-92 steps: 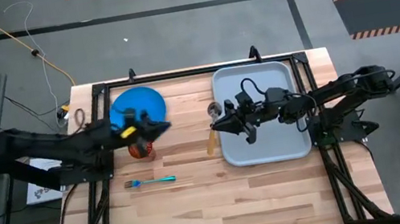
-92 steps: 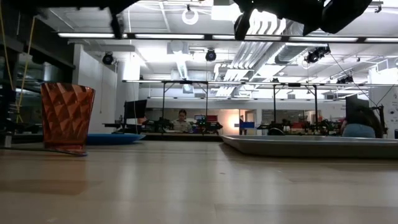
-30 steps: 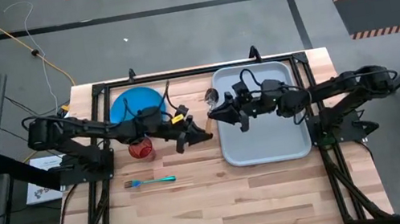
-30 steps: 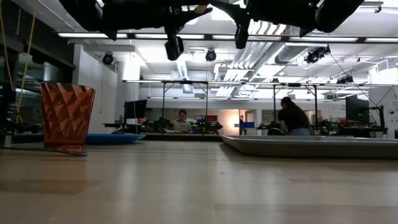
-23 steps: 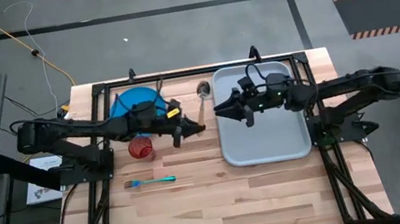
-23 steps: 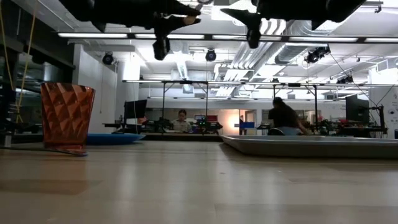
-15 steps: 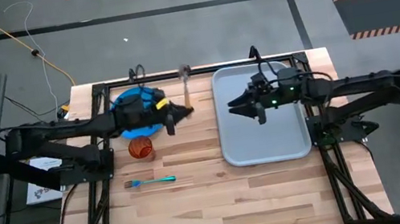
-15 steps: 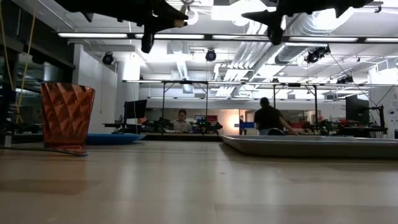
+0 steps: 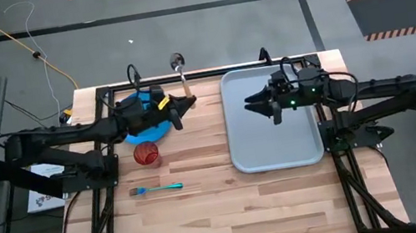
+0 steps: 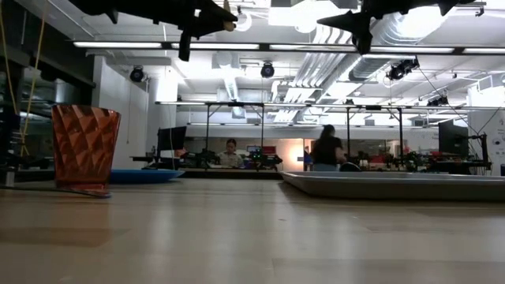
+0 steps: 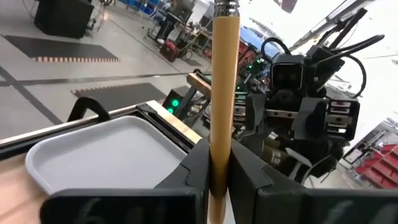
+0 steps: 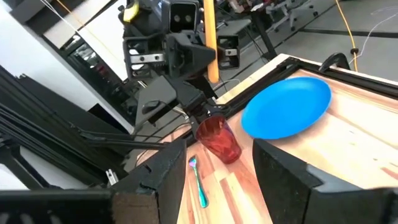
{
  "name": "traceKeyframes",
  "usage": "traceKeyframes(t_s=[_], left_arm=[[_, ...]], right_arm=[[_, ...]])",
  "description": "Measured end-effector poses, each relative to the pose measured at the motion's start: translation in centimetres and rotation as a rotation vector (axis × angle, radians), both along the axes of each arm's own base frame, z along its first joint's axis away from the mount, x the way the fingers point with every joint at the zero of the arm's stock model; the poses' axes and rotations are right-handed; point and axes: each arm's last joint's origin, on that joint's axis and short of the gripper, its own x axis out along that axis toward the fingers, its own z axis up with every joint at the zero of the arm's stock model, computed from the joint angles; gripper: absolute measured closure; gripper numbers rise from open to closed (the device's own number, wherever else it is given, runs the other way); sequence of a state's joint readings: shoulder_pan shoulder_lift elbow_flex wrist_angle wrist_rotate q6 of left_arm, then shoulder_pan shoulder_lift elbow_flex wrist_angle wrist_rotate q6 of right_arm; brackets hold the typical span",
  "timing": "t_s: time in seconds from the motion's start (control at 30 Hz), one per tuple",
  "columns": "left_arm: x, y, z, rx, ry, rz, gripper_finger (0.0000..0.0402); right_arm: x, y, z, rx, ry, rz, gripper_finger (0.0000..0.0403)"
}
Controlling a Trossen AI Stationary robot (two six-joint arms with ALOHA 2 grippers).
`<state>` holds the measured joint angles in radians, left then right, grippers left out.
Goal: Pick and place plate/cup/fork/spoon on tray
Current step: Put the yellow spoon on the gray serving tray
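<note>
In the overhead view, the left gripper [image 9: 181, 108] sits at upper centre, beside the blue plate [image 9: 139, 111], its fingers clamped on the spoon [image 9: 180, 69], whose silver bowl points toward the top edge. The right gripper [image 9: 257, 103] hovers over the grey tray [image 9: 275, 152] at right, fingers spread and empty. Below the plate stands the cup [image 9: 145, 154]; the fork [image 9: 156, 189] lies lower left of centre.

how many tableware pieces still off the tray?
4. The plate lies at the table's far left, the cup stands just in front of it, the fork lies nearer still. The spoon is held up by the left gripper. The tray holds none.
</note>
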<state>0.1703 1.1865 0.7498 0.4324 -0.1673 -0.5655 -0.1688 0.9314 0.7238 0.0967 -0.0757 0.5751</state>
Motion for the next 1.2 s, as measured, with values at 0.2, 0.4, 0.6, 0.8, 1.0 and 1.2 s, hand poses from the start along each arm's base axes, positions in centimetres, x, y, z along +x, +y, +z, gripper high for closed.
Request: traceKeyframes(t_s=[0.2,0.4,0.6,0.8,1.0,1.2], left_arm=[[0.6,0.1,-0.4,-0.004,-0.017,0.000,0.0380],[1.4,0.2,-0.8,-0.024,-0.044,0.002,0.0380],[1.8,0.3,-1.1,-0.036,-0.069,-0.001,0.0380],[1.9,0.1,-1.0,-0.046,-0.075,-0.010,0.0380],[2.1,-0.7,-0.8,-0.046,-0.115,-0.015,0.0380],[3.9,-2.2,-1.8,-0.092,-0.203,-0.052,0.0380]], right_arm=[[0.1,0.0,-0.1,0.000,0.003,-0.001,0.0226],[0.1,0.0,-0.1,0.001,0.008,-0.002,0.0226],[0.1,0.0,-0.1,0.001,0.008,-0.002,0.0226],[0.1,0.0,-0.1,0.001,0.008,-0.002,0.0226],[0.1,0.0,-0.1,0.004,0.007,-0.007,0.0226],[0.7,-0.2,0.4,0.011,-0.070,-0.066,0.0226]])
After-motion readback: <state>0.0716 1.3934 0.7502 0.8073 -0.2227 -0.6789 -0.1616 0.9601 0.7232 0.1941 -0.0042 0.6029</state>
